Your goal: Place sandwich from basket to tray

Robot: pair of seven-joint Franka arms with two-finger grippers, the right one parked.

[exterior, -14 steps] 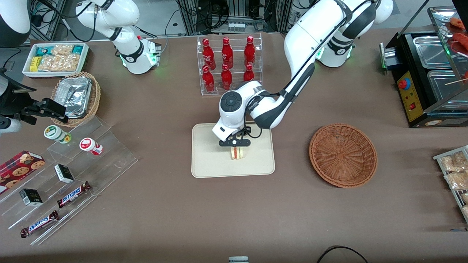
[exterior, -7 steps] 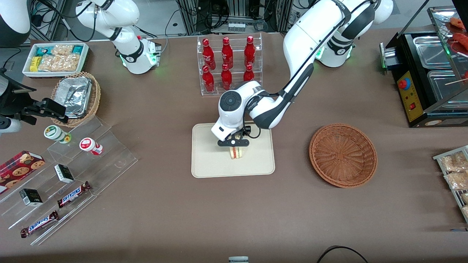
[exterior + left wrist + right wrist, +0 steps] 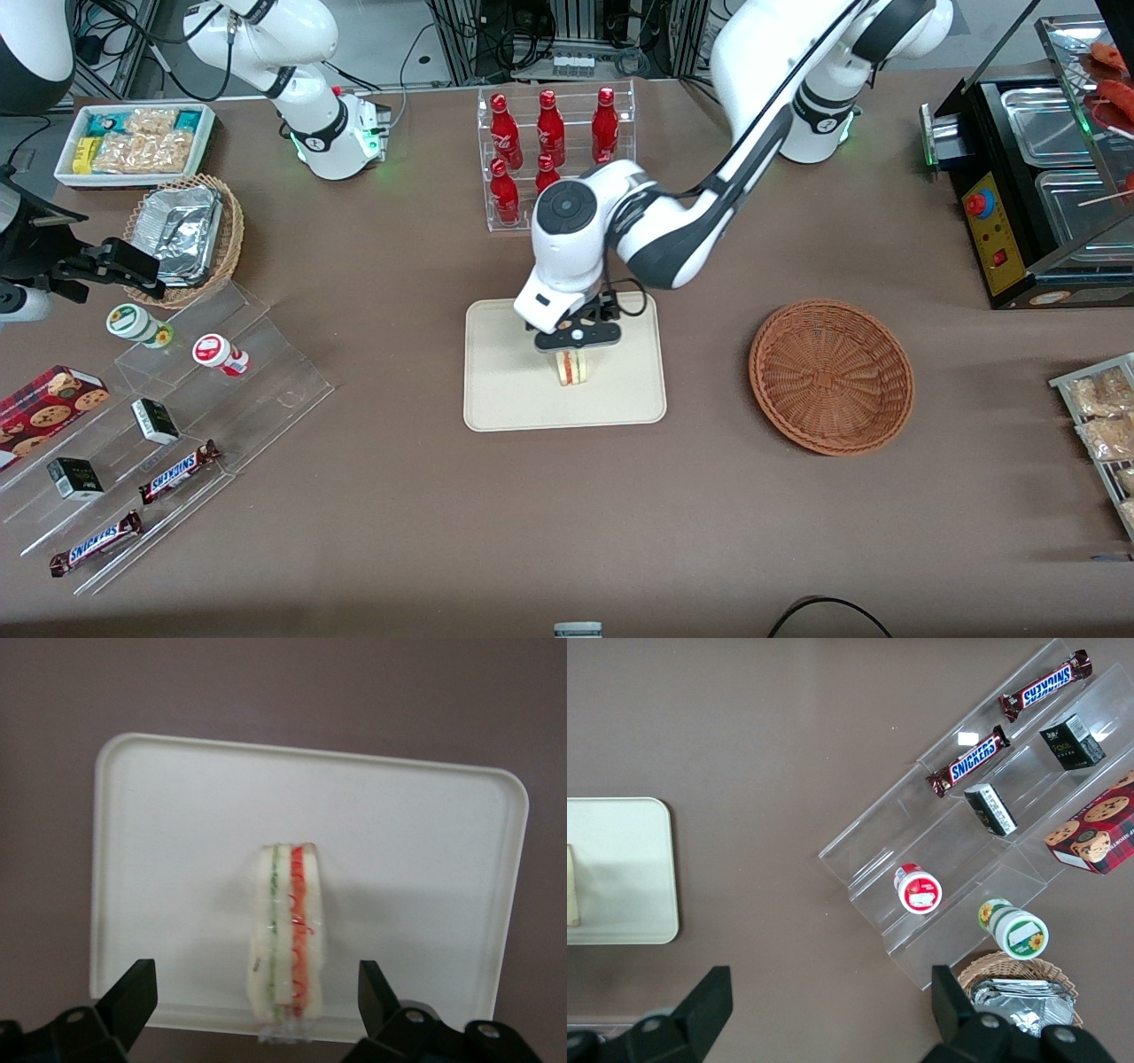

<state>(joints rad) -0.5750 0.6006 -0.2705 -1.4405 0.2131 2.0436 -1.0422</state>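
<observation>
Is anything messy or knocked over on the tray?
Nothing stands out. The sandwich stands on its edge on the tray, unspilled. The gripper hangs open above it, and the basket sits empty.

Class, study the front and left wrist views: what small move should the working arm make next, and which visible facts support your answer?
Probably lift straight up and clear. The triangular white-bread sandwich already stands on the flat cream rectangular tray. The gripper hangs above it with fingers spread wide, touching nothing. The round reddish-brown wicker basket lies empty, so nothing remains to carry.
</observation>
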